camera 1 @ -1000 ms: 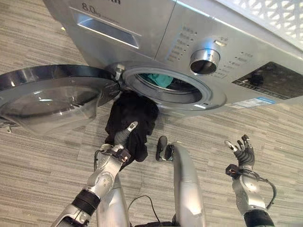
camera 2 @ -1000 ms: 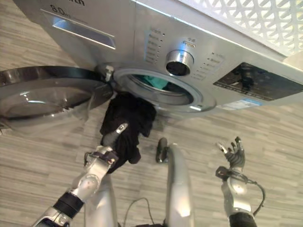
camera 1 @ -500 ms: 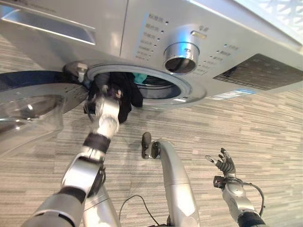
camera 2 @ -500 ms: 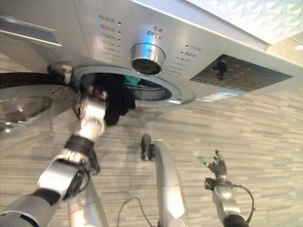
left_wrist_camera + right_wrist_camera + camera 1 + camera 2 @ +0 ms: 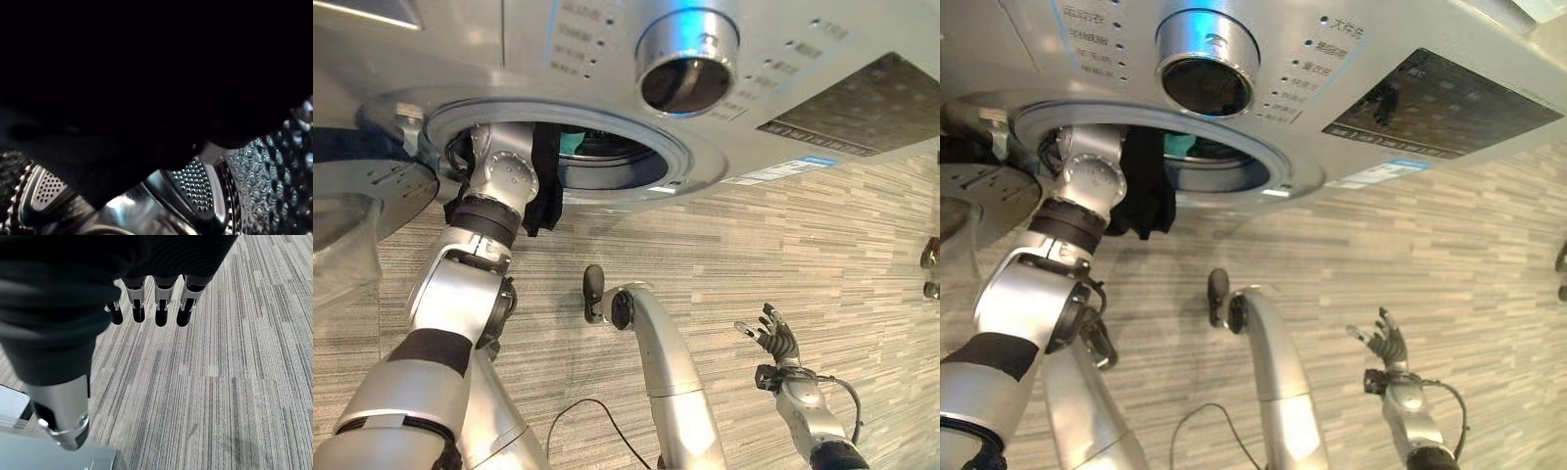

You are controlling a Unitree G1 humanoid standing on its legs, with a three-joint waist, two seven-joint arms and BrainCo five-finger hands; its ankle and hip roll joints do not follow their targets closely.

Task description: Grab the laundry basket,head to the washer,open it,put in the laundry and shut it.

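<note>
Washer (image 5: 607, 59) takes the whole upper part of the head views, with its round opening (image 5: 1205, 162) at about 11 o'clock and the open door (image 5: 362, 196) at 9 o'clock. Your left arm reaches into this opening with the black garment (image 5: 1146, 191); the cloth hangs over the lower rim beside the forearm, partly inside the drum (image 5: 195, 186) and partly outside. Some teal laundry (image 5: 1180, 147) lies already deeper in the drum. You cannot tell how the left hand stands, because its fingers are hidden inside the drum behind the dark cloth. I judge the garment to be light, soft and limp: it will fold and drape, it may catch on the rim, and a loose end can stay in the way of the door. It is better to hold it in a bunch near the middle, and to push the hanging end inside too. The right hand (image 5: 773, 338) is at 5 o'clock, low over the floor (image 5: 220, 396), with relaxed spread fingers and nothing in it. Compared with one second ago, the garment was hanging below the opening with the left hand under it; now the arm is inside to the wrist and most of the cloth went in. The camera also came closer to the washer.
</note>
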